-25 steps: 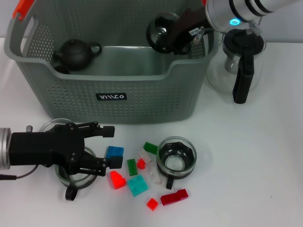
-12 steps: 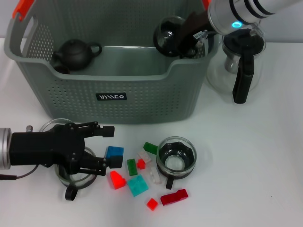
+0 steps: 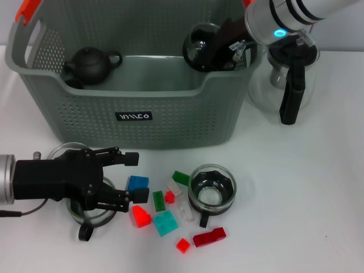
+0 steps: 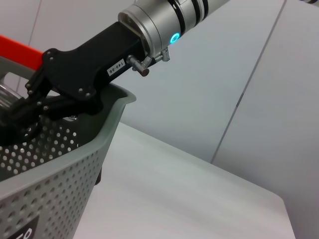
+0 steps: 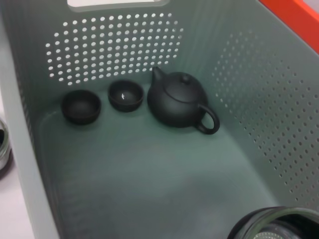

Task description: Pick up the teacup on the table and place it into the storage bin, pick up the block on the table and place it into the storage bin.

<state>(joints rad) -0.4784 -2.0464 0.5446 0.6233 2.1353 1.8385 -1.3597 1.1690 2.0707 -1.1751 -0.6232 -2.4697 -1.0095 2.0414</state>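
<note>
Since a moment ago the right gripper (image 3: 211, 50), clamped on a glass teacup (image 3: 196, 42), has barely moved over the storage bin (image 3: 170, 119), and releasing from this height risks cracking the glass, while the left gripper (image 3: 132, 177) waits apart over the blocks (image 3: 137, 183) on the desk (image 3: 296, 199)

My head camera looks forward and down from above, taking in the white table (image 3: 318, 187) and most of the grey storage bin (image 3: 136, 85) at middle range. My left wrist camera sits low near the table, close by the storage bin's perforated outer wall (image 4: 55, 179), facing up and across toward my right arm (image 4: 164, 20) over the rim. My right wrist camera looks steeply down into the storage bin from close above, and shares the black teapot (image 5: 179, 102) (image 3: 91, 63) with the head view.
</note>
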